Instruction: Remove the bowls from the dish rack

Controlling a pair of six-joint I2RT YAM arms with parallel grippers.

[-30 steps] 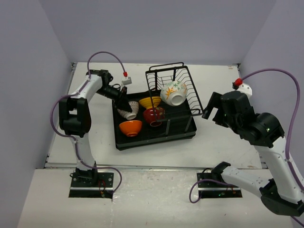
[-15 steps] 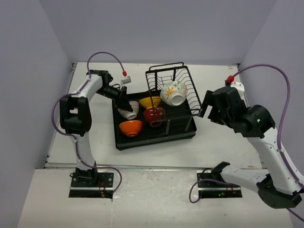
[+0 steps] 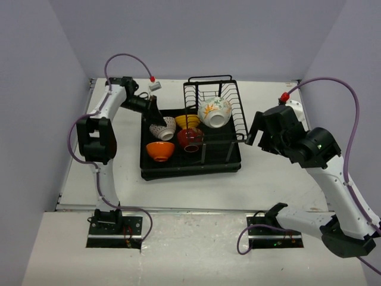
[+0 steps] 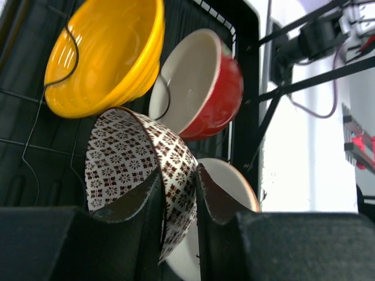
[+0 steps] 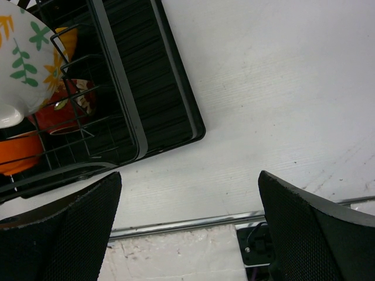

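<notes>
Brown-patterned white bowl is pinched at its rim by the left gripper inside the dish rack, right gripper gapes wide and empty beside it, so zero of five unloaded yet.

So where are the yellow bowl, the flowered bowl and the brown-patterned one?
yellow bowl [image 4: 105, 52]: left wrist view, on its ribbed outer side.
flowered bowl [image 3: 212, 109]: top external view, on its painted side.
patterned bowl [image 4: 123, 159]: left wrist view, on its patterned wall.
</notes>
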